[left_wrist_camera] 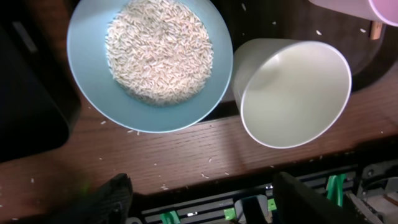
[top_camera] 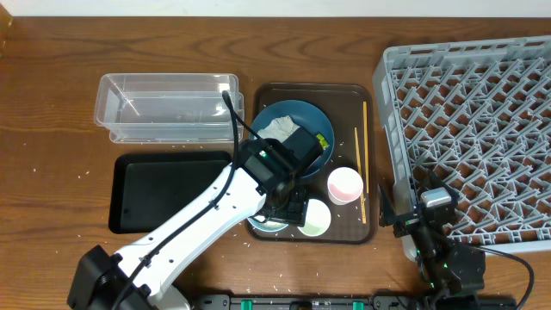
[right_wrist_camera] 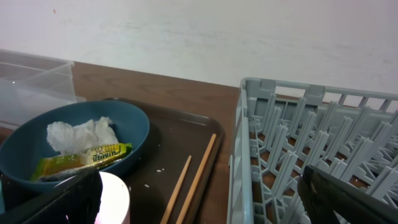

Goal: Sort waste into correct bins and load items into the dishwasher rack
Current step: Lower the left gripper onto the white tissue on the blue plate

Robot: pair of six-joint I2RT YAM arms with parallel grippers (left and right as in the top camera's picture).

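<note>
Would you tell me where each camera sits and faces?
Overhead: above the table, looking down on brown tray, rack, left arm, right arm.
Left wrist: over the tray's near edge, facing down at rice bowl; own fingers show.
Right wrist: low, facing the wall across the blue plate; own fingers show.
Shared: overhead and right wrist see that plate.

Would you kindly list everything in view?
clear tub: one, transparent, back left
black tub: one, black, front left
tray: one, brown, centre
plate: one, blue, tray's back
tissue: one, white, in plate
wrapper: one, yellow-green, in plate
chopsticks: two, wooden, tray's right
cup: one, pink inside, tray
white bowl: one, white, tray's front
rice bowl: one, pale blue, tray's front
rack: one, grey, right
left tool: one, black, over bowls
right tool: one, black, beside rack
</note>
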